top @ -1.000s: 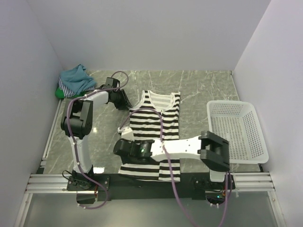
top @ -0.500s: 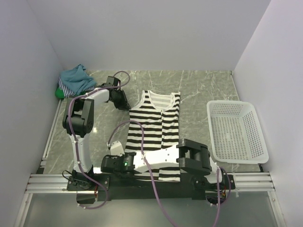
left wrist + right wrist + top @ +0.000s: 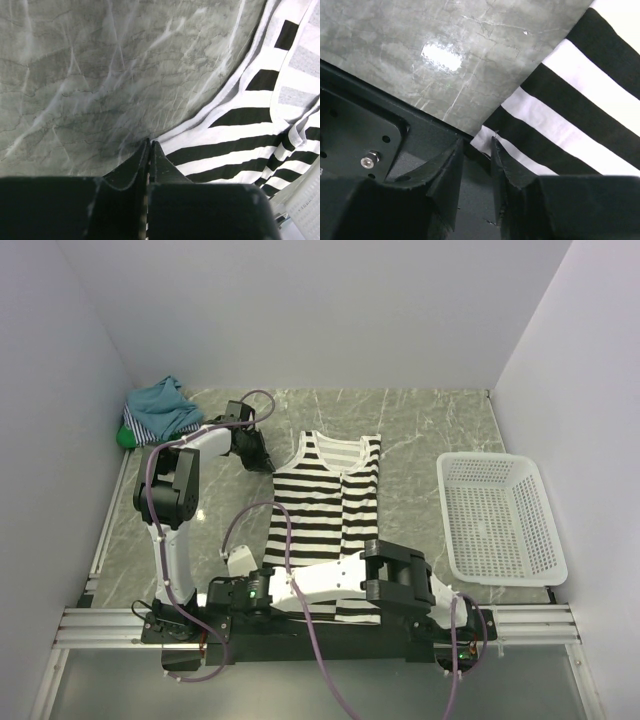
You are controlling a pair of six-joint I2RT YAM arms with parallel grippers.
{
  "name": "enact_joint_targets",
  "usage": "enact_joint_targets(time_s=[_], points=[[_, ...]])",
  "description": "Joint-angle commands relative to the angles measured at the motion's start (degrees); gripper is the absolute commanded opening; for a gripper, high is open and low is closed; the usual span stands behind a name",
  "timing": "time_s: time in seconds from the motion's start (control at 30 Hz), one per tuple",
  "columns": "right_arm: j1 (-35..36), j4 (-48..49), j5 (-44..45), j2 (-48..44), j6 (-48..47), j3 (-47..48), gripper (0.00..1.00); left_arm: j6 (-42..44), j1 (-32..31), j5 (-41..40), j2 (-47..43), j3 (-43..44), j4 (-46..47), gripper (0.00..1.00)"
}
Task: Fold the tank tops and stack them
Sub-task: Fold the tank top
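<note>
At the far-left corner we see a heap of tank tops. The right gripper, its jaws narrowly apart, straddles the near-left hem corner of the striped tank top, which lies flat mid-table. The left gripper, pressed together, meets its left underarm corner. The basket sits on the right.

You are looking at a striped tank top in bold black-and-white horizontal bands, a desk of grey-green veined marble, a teal-blue top, a thin-striped top in blue and white, a green top, and a white lattice basket.
</note>
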Motion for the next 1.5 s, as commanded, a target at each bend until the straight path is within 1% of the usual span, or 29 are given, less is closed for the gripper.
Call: enact_joint_targets(time_s=[0.0,0.03,0.07,0.13,0.17,0.27,0.53,0.77,1.03,1.1,1.2,1.27,1.3,1.47], points=[[0.24,-4.06,1.57,1.8,1.42,3.09,0.35,1.26,-0.1,-0.7,1.3,1.11,-1.05,0.04],[0.24,-4.41,1.66,2.24,1.33,3.53,0.34,1.35,-0.1,-0.79,1.22,1.11,-1.05,0.04],[0.32,-4.5,1.84,2.24,1.42,3.7,0.28,1.35,-0.1,-0.79,1.22,1.11,-1.05,0.03],[0.24,-4.68,2.01,2.15,1.42,3.71,0.22,1.35,-0.1,-0.71,1.3,1.11,-0.96,0.01],[0.24,-4.68,2.01,2.24,1.51,3.79,0.14,1.26,-0.1,-0.53,1.3,1.11,-0.87,0.01],[0.24,-5.82,2.71,2.24,1.77,4.49,0.0,1.17,-0.1,-0.27,1.39,1.11,-0.7,0.01],[0.24,-6.61,4.82,-0.74,2.74,3.8,0.0,0.91,-0.1,0.61,0.43,0.85,0.27,0.01],[0.15,-3.89,6.32,-6.89,3.62,-1.04,0.0,-0.23,-0.01,-0.35,-3.53,-0.29,2.2,0.01],[-0.03,-1.25,7.02,-13.66,5.02,-6.39,0.0,-1.37,0.25,-2.29,-6.95,1.64,1.06,0.01],[-0.03,-0.72,6.93,-14.89,5.55,-7.54,0.0,-2.42,0.25,-1.68,-7.66,1.82,1.41,0.01],[-0.12,-0.55,7.29,-17.7,7.04,-9.91,0.0,-3.74,-0.45,-0.71,-8.8,1.55,2.73,0.01],[-0.2,0.06,7.02,-19.72,8.8,-13.15,0.0,-4.27,-1.94,-1.23,-8.63,2.34,2.47,0.01],[-0.29,0.42,6.85,-20.34,8.8,-13.17,0.0,-4.45,-1.95,-1.23,-8.63,2.6,2.55,0.01],[-0.47,0.42,7.11,-24.21,13.02,-19.05,0.0,-6.29,-4.84,-1.94,-8.1,3.48,3.61,0.01]])
